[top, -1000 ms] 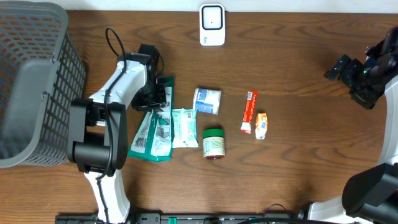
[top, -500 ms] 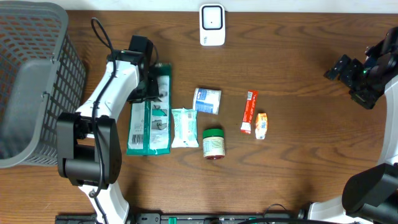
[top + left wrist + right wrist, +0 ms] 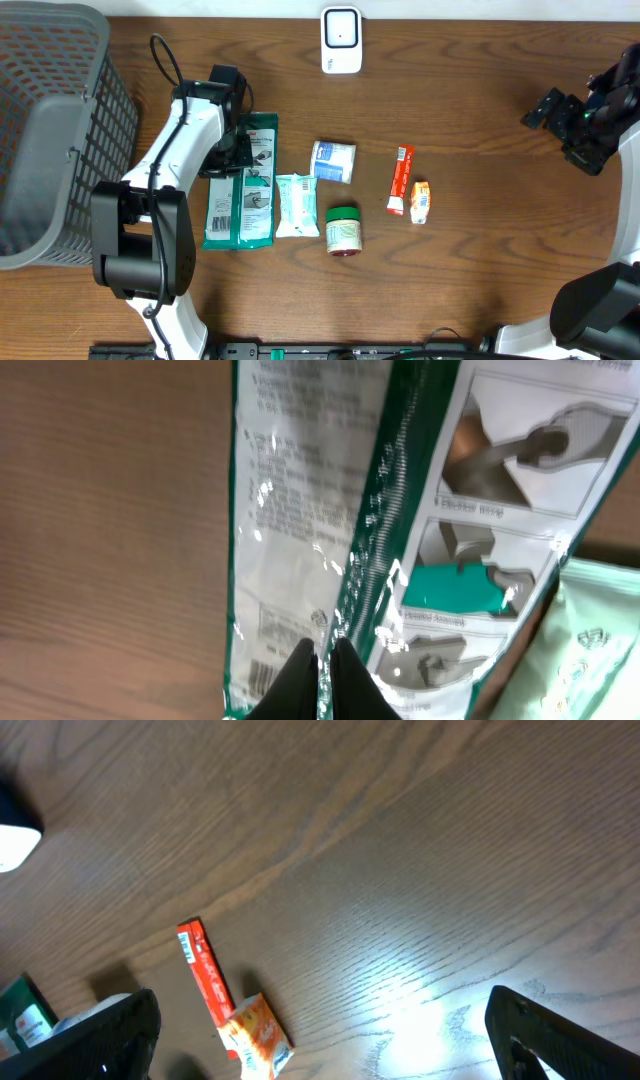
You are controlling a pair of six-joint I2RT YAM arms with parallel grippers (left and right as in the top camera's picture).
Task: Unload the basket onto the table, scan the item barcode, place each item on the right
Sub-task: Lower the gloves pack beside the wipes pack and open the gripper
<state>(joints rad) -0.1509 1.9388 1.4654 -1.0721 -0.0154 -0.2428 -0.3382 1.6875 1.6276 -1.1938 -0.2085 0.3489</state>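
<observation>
My left jaws are empty, the tips pressed together above the raised centre seam of the green-and-white pouch. Only a pale sliver shows between them. The pouch lies flat and lengthwise on the worktop, printed back up, with instruction pictures on one panel and fine print on the other. A small barcode sits on the fine-print panel just beside my left tips. In the overhead view my left arm reaches over the pouch's upper half. The grey mesh basket stands apart at the left end of the worktop.

My right jaws stand wide, holding nothing and touching nothing, hanging over bare wood near the right edge.

The white scanner stands at the middle of the far edge, well apart from the pouch. A pale green wipes pack lies right against the pouch's long edge. Beyond it are a blue-and-white packet and a green-lidded jar lying on its side. Further right, a red tube and a small orange packet lie just beside each other.
</observation>
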